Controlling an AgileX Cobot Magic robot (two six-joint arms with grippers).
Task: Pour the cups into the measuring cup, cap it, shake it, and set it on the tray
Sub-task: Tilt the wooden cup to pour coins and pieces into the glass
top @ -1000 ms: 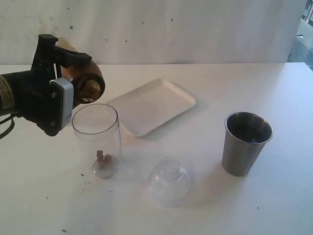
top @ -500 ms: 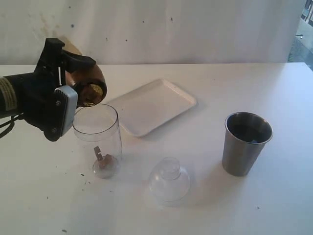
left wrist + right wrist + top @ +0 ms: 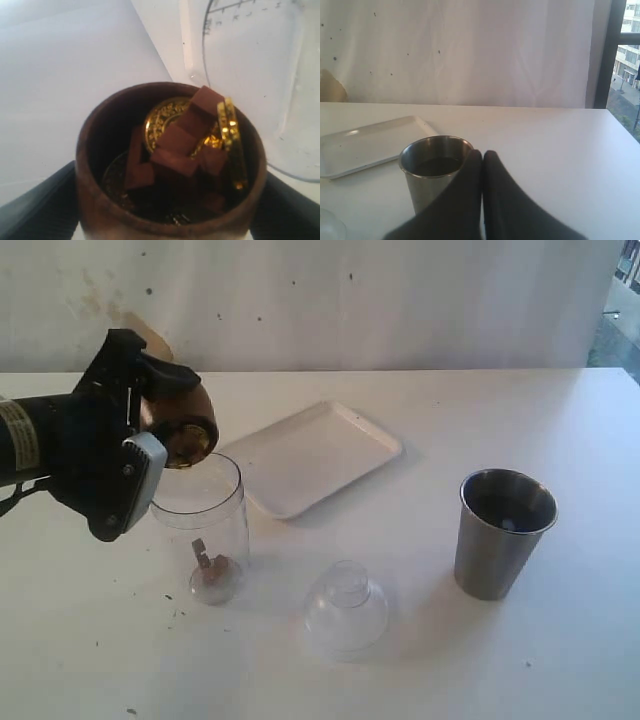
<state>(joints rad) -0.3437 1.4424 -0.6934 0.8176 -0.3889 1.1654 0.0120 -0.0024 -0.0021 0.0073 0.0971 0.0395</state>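
Note:
My left gripper (image 3: 170, 415) is shut on the brown wooden cup (image 3: 188, 412), which lies tipped on its side just above the rim of the clear measuring cup (image 3: 200, 515). A few brown pieces (image 3: 210, 568) lie at the measuring cup's bottom. In the left wrist view the wooden cup (image 3: 100, 200) holds gold coins and brown blocks (image 3: 185, 140), with the measuring cup (image 3: 260, 75) beyond its mouth. The steel tumbler (image 3: 500, 535) stands upright at the right. My right gripper (image 3: 482, 155) is shut and empty, well short of the tumbler (image 3: 427, 175). The white tray (image 3: 310, 455) lies behind.
A clear dome cap (image 3: 345, 610) rests on the table in front, between the measuring cup and the tumbler. The tray (image 3: 365, 142) also shows in the right wrist view, beyond the tumbler. A white wall closes off the back of the table.
My left arm has shifted slightly right and turned, bringing the wooden cup's mouth lower and closer over the measuring cup's rim. Tumbler, cap and tray have not moved.

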